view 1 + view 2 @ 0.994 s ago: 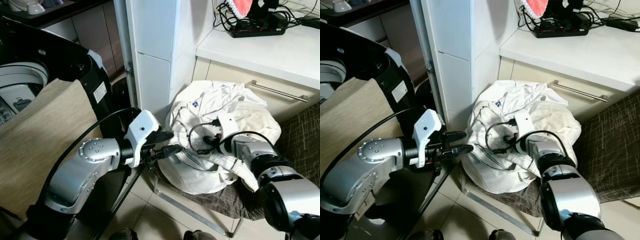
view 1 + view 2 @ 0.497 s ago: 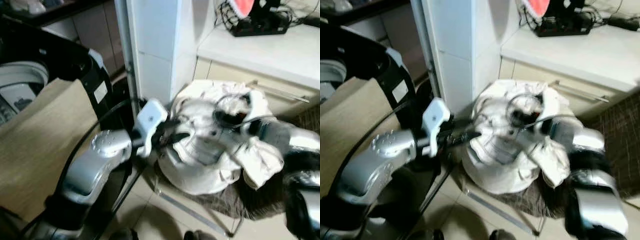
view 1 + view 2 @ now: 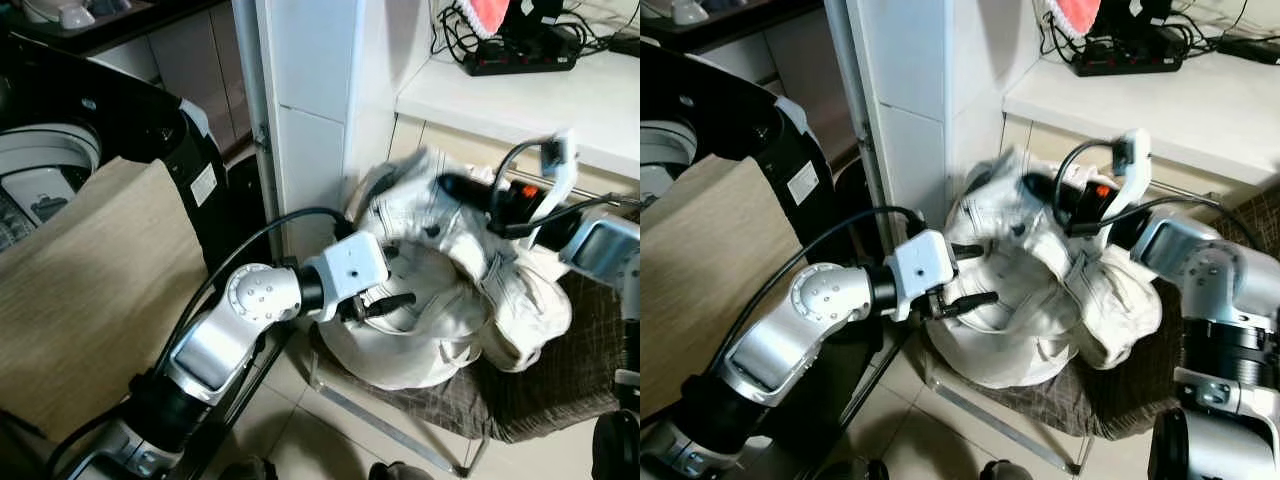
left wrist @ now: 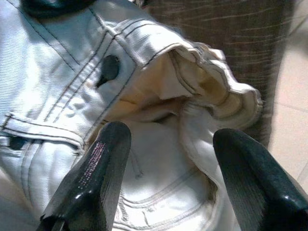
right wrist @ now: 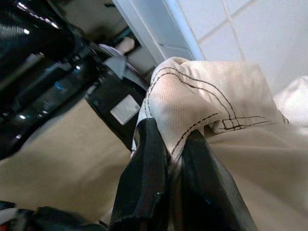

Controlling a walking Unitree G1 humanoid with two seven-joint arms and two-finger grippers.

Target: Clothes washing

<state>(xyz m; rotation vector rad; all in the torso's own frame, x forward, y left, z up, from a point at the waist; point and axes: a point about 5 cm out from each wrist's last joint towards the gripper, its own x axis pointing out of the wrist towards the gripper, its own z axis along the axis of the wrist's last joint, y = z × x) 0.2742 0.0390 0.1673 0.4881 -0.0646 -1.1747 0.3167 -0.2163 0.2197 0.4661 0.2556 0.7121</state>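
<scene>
Right hand (image 5: 168,159) pinches the white garment (image 3: 450,290), lifting it off the chair (image 3: 560,390); left hand (image 4: 163,168) spread beside; next, the washer (image 3: 50,170).

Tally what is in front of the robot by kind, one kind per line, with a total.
Grippers: 2 (left gripper open at the clothes, right gripper shut on the clothes)
Piles of white clothes: 1
Chairs: 1
Washing machines: 1
Power strips: 1
Total: 6

Cream dark-stitched garment (image 3: 450,290), seemingly brown-checked cushion (image 3: 540,395)
</scene>
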